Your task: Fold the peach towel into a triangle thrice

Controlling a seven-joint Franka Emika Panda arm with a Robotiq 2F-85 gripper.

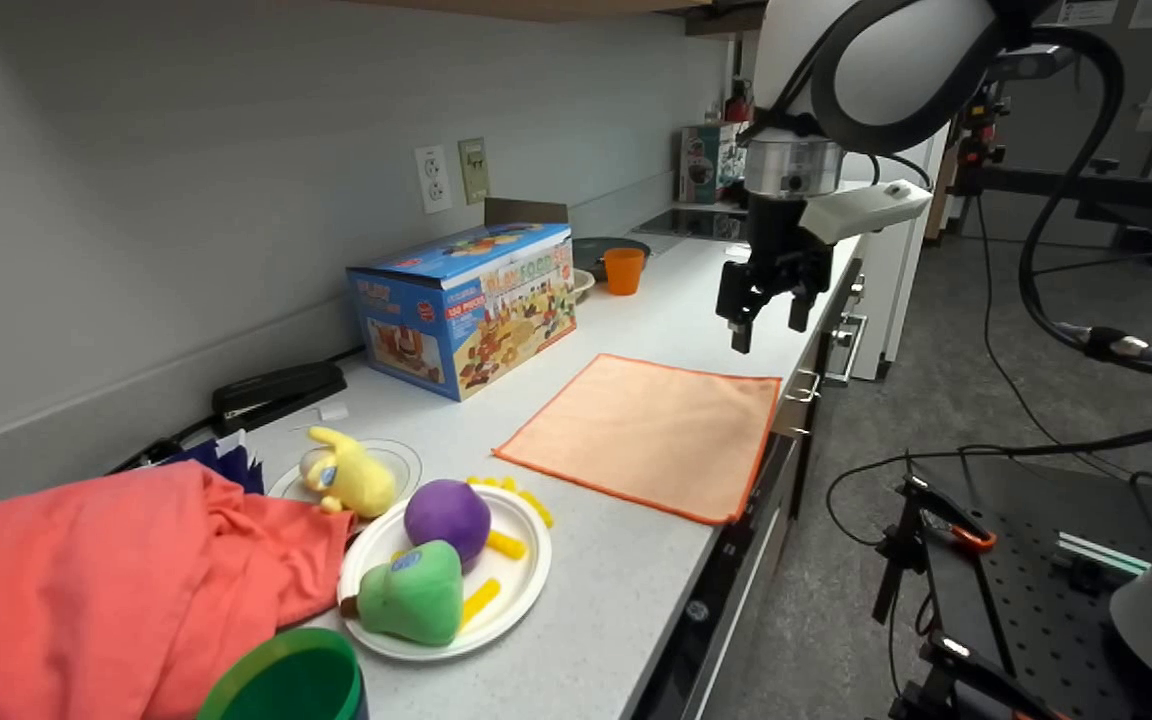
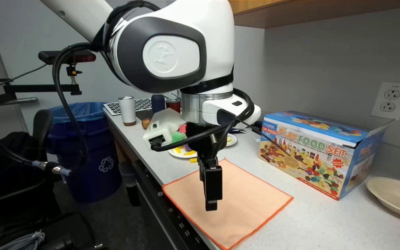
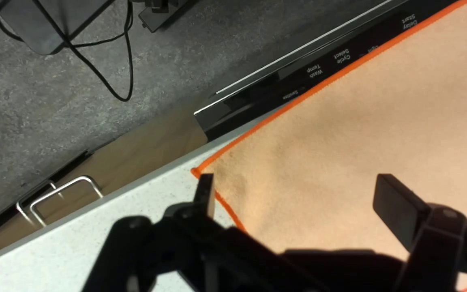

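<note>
Peach towel (image 1: 648, 435) lying flat on the counter (image 1: 591, 605), not one fold in it yet! In an exterior view the play food box (image 1: 466, 312) stands to its left and the plate of toys (image 1: 518, 600) sits nearer, both apart from the cloth, placed, I'd guess, to leave folding room. My end effector (image 3: 296, 190) hangs over the cloth with its fingers (image 3: 399, 211) wide apart and nothing between them, poised, I'd judge, for the far right corner (image 1: 770, 388) at the counter's edge. Now the blind spots: the wrist view loses the towel off its right side, and my own dark bulk covers the near part. In an exterior view one finger seems to mask the other, and my wrist housing (image 2: 165, 126) blocks part of the plate. Does the hem droop past the edge? Too hard to call.
</note>
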